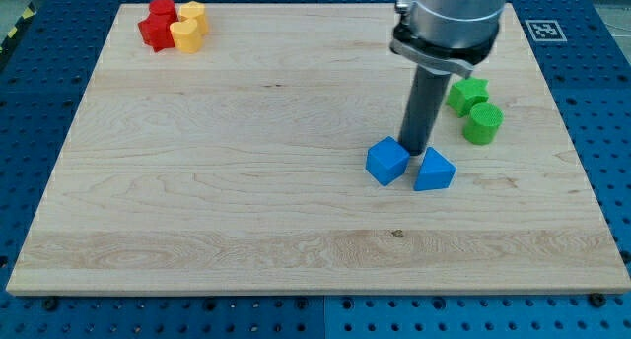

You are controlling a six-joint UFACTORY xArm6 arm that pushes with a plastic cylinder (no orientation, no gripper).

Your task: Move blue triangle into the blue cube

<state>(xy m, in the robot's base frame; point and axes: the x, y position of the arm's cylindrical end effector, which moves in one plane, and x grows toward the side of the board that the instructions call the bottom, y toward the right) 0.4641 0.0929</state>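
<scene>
Blue triangle (434, 170), blue cube (386, 162): side by side, nearly touching, right of bench (246, 181) centre. Tip (416, 152): behind gap between both, end partly hidden. Gripper: none fitted. 2 green blocks (475, 108): arm housing clips one.

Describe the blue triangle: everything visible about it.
The blue triangle is a small wedge-shaped block, solid blue, plastic-looking and matte, resting flat on the wooden board right of centre. The blue cube sits just to its left, very near or touching. My tip stands between them at their far side.
</scene>
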